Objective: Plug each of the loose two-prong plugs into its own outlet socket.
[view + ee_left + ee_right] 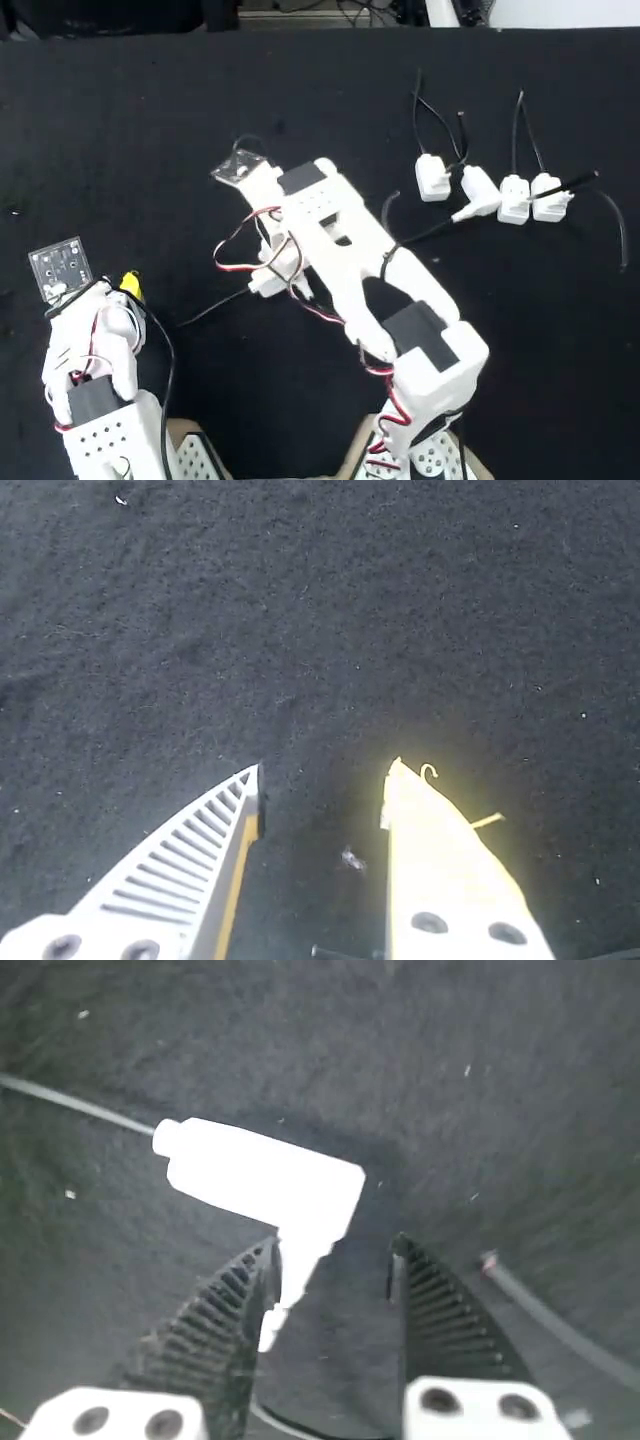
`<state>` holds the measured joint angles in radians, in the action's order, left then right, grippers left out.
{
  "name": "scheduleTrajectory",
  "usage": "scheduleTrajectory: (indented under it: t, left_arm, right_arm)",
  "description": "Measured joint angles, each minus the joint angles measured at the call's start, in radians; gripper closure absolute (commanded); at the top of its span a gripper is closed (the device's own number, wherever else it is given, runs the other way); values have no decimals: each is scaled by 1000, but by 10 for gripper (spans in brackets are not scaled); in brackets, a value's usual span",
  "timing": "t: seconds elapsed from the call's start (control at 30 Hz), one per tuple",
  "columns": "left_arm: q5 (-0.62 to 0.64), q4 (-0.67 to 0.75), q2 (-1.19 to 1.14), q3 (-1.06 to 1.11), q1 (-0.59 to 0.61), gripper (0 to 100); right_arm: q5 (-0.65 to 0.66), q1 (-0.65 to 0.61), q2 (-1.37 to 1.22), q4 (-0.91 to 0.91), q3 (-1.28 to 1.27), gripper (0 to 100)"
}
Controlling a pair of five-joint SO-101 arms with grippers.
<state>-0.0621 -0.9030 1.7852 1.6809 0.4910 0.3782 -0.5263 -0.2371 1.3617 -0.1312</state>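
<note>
A loose white two-prong plug (262, 1180) lies on the black mat, its thin cable (70, 1105) trailing away. My right gripper (330, 1255) hangs open just over it, and one dark finger (225, 1310) overlaps the plug's prong end. From above, that plug (262, 284) shows under the right arm's wrist (300, 215). Several white plug and socket pieces (490, 192) with black cables sit in a row at the back right. My left gripper (322, 785) stands open over bare mat with nothing in it, at the front left (125, 292).
A black cable (210, 312) runs from the plug toward the front left. Another cable (540, 1310) crosses the mat beside the right gripper. Both arm bases (400, 440) stand at the table's front edge. The black mat (150, 120) stretches bare at the back left.
</note>
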Motion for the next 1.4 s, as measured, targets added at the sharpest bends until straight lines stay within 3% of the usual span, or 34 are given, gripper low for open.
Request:
scheduleTrajectory:
  t: [0.1, 0.27, 0.4, 0.77, 0.83, 0.93, 0.97, 1.17, 1.4]
  left_arm:
    - [0, 0, 0, 0, 0, 798]
    - [0, 0, 0, 0, 0, 798]
    - [0, 0, 0, 0, 0, 798]
    - [0, 0, 0, 0, 0, 798]
    - [0, 0, 0, 0, 0, 798]
    - [0, 0, 0, 0, 0, 798]
    - [0, 0, 0, 0, 0, 798]
    - [0, 0, 0, 0, 0, 798]
    - [0, 0, 0, 0, 0, 798]
  right_arm:
    - [204, -3, 20, 12, 9, 816]
    - [605, -40, 21, 12, -14, 688]
    - [726, -81, 25, 12, -54, 684]
    - [747, -118, 3, -34, -81, 691]
    - [747, -120, -38, -40, -81, 770]
    - [747, -120, -57, -46, -81, 998]
    - [733, -120, -57, -46, -78, 967]
    - [503, -38, -58, -41, 57, 987]
    - [287, 207, 98, 61, 184, 988]
